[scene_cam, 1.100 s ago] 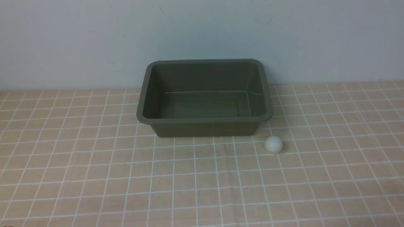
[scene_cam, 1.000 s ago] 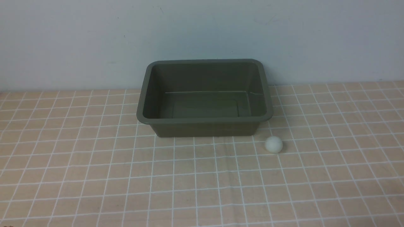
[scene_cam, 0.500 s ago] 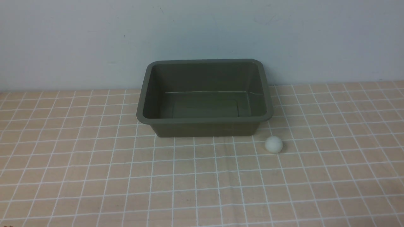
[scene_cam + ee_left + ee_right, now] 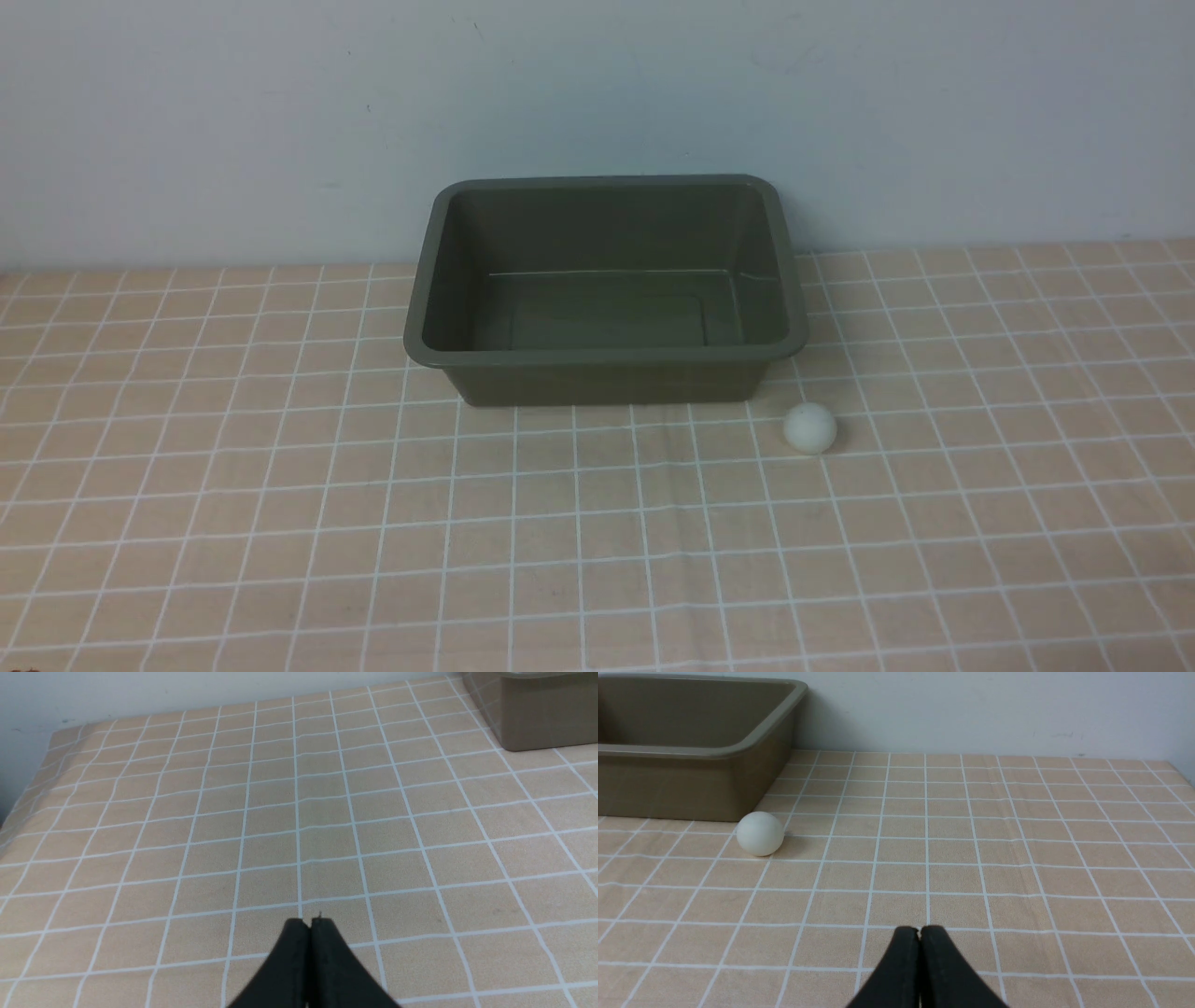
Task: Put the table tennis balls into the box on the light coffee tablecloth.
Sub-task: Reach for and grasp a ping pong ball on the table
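Front view: the small, smooth, white table tennis ball (image 4: 809,428) sits a little right of the middle of the frame, on the peach-tan tablecloth (image 4: 280,523) with thin white squares. It is just beside the near right corner of the dark olive-green plastic tub (image 4: 607,381), not touching it; the tub fills the middle of the frame and has nothing in it; no arm shows here.

Left wrist view: the black left pincer (image 4: 309,924) is clenched, its two tips pressed together with nothing between them; it hangs over bare tablecloth; only a corner of the tub shows, well apart from it; the ball does not show.

Right wrist view: the black right pincer (image 4: 920,931) is clenched too and grasps nothing; the ball (image 4: 760,833) lies ahead of it, near the tub wall and well apart from the tips.

I think the ball is very light, hollow and hard, with a slippery skin; a tiny push would make it roll; a hard squeeze could dent it or shoot it out. The best hold is likely across its widest middle, from above, with a soft close; the tub wall is close, so the tips need room.
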